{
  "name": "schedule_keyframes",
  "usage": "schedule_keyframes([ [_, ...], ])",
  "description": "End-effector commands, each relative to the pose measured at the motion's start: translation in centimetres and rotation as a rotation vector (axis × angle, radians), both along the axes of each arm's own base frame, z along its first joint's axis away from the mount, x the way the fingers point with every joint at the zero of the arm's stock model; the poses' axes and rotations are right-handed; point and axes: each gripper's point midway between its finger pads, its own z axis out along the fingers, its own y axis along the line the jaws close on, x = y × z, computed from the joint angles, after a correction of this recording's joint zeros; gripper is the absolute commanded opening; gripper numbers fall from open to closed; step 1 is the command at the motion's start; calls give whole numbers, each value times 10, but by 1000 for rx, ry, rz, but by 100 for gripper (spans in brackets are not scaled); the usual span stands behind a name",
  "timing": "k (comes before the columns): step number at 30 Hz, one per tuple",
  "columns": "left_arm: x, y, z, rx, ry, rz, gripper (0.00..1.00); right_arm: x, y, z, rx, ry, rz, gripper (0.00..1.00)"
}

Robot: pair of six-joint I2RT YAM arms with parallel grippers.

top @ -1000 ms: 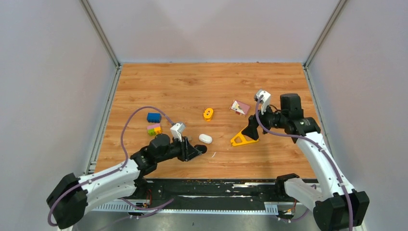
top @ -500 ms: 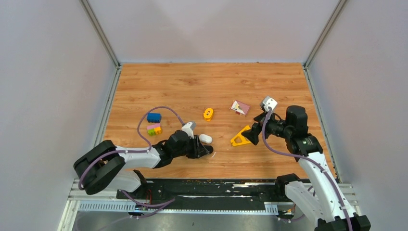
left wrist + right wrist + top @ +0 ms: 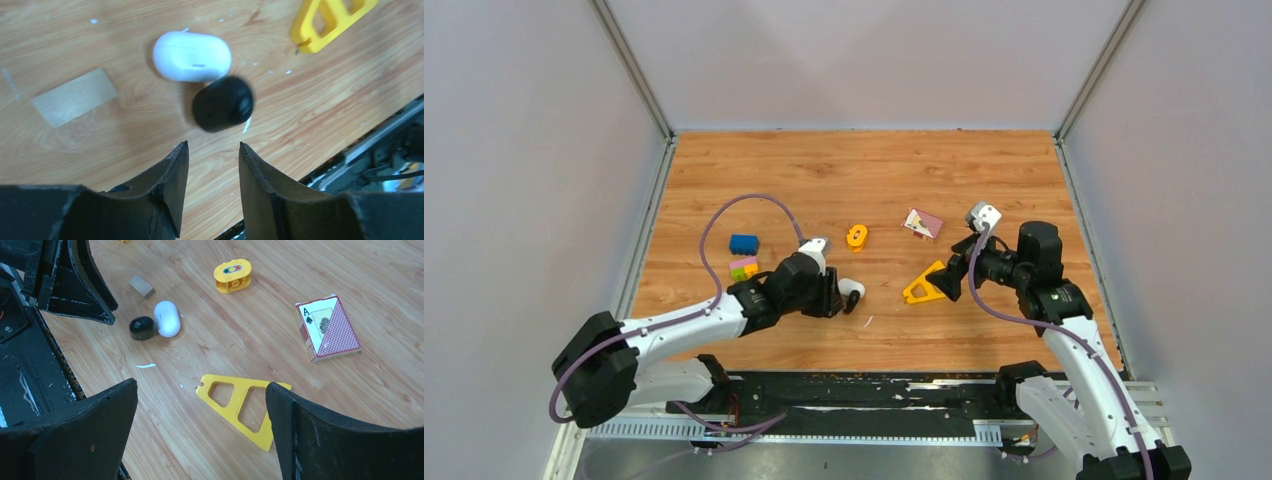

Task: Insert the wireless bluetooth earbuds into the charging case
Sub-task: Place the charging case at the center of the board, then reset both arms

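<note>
A closed white pill-shaped charging case [image 3: 191, 56] [image 3: 167, 318] [image 3: 851, 287] lies on the wood. A black rounded case [image 3: 223, 103] [image 3: 142, 328] rests against its near side, blurred in the left wrist view. My left gripper [image 3: 213, 143] [image 3: 836, 298] hovers just short of the black case, open by a narrow gap with nothing between its fingers. My right gripper [image 3: 201, 385] [image 3: 951, 275] is wide open and empty over the yellow triangle [image 3: 240, 407] [image 3: 924, 285]. The earbuds are out of view.
A small tan block [image 3: 142, 286] sits beside the cases. Farther back are a yellow traffic-light brick [image 3: 233, 275] and a card pack [image 3: 327, 327]. Blue [image 3: 744, 243] and multicoloured bricks [image 3: 744, 268] lie left. The black rail [image 3: 874, 385] runs along the near edge.
My left gripper has parted and let go of the black case, which now sits against the white case. The left arm moved away from the near edge. The right arm tilted its gripper in place, then stayed still.
</note>
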Motion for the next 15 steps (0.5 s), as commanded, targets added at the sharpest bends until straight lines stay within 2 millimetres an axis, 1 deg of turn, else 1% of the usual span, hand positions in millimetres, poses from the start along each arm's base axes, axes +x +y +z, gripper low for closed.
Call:
schedule_keyframes([
  [1,-4,30,-10,200,-14,-37,49,4,3,8,28,-37,14,100],
  [2,-3,35,-6,225,-23,-36,49,3,3,8,27,-35,13,100],
  [4,3,43,8,249,-73,-18,49,4,2,7,27,-34,12,100],
  [9,19,56,53,286,-237,-12,51,7,0,5,27,-27,-5,100],
  [13,32,80,81,409,-381,-21,52,15,-7,5,14,-23,-59,100],
  [15,40,96,95,468,-455,12,56,22,-13,7,-2,-20,-106,100],
])
